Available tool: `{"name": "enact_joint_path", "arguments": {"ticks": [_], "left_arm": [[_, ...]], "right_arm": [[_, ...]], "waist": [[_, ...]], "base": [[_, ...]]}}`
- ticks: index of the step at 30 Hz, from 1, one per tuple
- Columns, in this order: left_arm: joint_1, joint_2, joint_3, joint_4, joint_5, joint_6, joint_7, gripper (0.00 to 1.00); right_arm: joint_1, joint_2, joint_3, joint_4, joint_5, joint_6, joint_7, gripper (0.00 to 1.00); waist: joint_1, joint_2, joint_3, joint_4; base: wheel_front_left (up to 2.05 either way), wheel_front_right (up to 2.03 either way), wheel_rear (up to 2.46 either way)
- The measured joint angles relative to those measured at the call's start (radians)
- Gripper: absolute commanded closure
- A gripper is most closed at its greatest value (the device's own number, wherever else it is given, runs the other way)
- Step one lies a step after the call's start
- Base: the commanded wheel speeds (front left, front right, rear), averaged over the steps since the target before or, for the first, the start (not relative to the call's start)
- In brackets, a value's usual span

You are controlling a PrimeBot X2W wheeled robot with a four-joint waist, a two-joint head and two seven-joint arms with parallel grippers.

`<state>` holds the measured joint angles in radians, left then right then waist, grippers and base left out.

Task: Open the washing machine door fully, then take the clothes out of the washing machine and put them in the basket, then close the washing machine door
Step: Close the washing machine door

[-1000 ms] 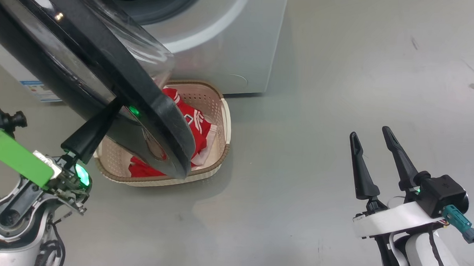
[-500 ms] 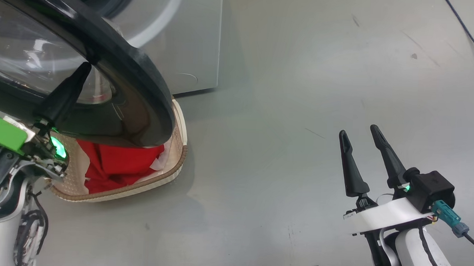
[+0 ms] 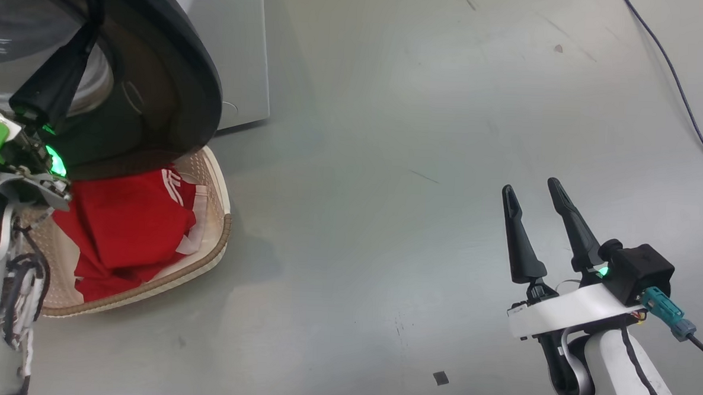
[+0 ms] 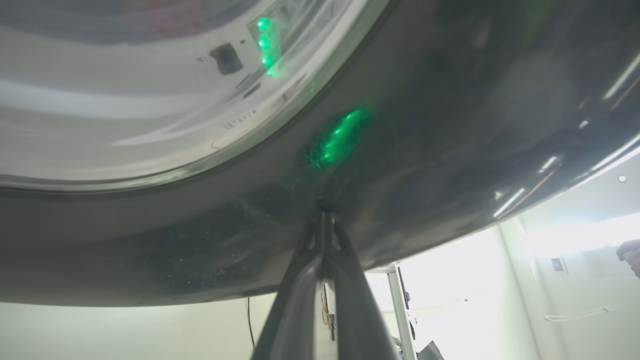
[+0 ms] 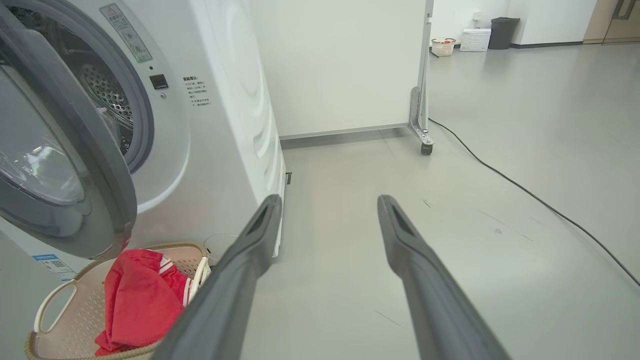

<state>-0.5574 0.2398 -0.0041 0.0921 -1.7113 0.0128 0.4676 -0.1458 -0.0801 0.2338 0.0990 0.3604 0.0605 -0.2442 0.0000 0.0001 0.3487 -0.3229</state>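
The washing machine door hangs part-way open at the upper left, its glossy black rim over the back of the basket. My left gripper is shut, and its joined tips press on the door's black rim just below the glass. Red clothes with white stripes lie in the cream basket. In the right wrist view the washing machine shows its steel drum behind the door, with clothes in the basket below. My right gripper stands open over bare floor, holding nothing.
The machine's white front panel stands behind the basket. A black cable runs across the grey floor on the right. A wheeled panel stand is just beyond the machine. A small dark scrap lies near my right arm.
The head camera has turned, sliding everything left. The door has swung back off the basket with the left gripper's shut tips on it, uncovering more clothes. The right gripper stays open.
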Motion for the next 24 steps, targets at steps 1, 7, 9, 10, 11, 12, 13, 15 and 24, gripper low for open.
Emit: {"name": "enact_joint_path", "arguments": {"ticks": [1,7,9,10,11,12,13,15,24], "left_arm": [[-0.01,0.0,0.0,0.006,0.002,0.001,-0.003,1.0],[-0.055,-0.002,-0.002,0.056,0.007,0.001,-0.013,1.0],[-0.061,-0.003,-0.002,0.065,0.007,0.001,-0.021,1.0],[-0.065,-0.004,-0.005,0.071,0.007,0.0,-0.021,1.0],[-0.07,-0.007,-0.009,0.076,0.007,-0.002,-0.021,1.0],[-0.071,-0.01,-0.012,0.081,0.007,-0.004,-0.021,1.0],[-0.071,-0.014,-0.014,0.086,0.007,-0.011,-0.021,1.0],[-0.071,-0.02,-0.013,0.094,0.007,-0.02,-0.021,1.0],[0.006,-0.079,0.007,0.114,-0.015,-0.099,-0.043,1.0]], "right_arm": [[-0.002,0.001,-0.002,0.003,0.0,0.0,0.0,0.0],[-0.01,0.002,-0.011,0.018,0.0,0.003,0.0,0.0],[-0.01,0.003,-0.016,0.021,0.0,0.003,0.0,0.0],[-0.01,0.004,-0.023,0.021,0.0,0.003,0.0,0.0],[-0.01,0.004,-0.029,0.021,0.0,0.003,0.0,0.0],[-0.01,0.004,-0.033,0.021,0.0,0.003,-0.001,0.0],[-0.01,0.004,-0.036,0.021,0.0,0.003,-0.001,0.0],[-0.01,0.004,-0.044,0.019,-0.001,0.003,-0.001,0.0],[-0.01,0.0,-0.077,0.018,-0.011,0.003,-0.001,0.0]], "waist": [[0.0,0.0,0.004,-0.004],[0.0,0.0,0.017,-0.019],[0.0,0.0,0.017,-0.019],[0.0,0.0,0.016,-0.017],[0.0,0.0,0.016,-0.014],[0.0,0.0,0.015,-0.012],[0.0,0.0,0.014,-0.008],[0.0,0.0,0.012,-0.001],[-0.0001,0.0,-0.005,0.048]], "base": [[0.0,0.0,0.0],[0.0,0.0,0.0],[0.0,0.0,0.0],[0.0,0.0,0.0],[0.0,0.0,0.0],[0.0,0.0,0.0],[0.0,0.0,0.0],[0.0,0.0,0.0],[0.0,0.0,0.0]]}}
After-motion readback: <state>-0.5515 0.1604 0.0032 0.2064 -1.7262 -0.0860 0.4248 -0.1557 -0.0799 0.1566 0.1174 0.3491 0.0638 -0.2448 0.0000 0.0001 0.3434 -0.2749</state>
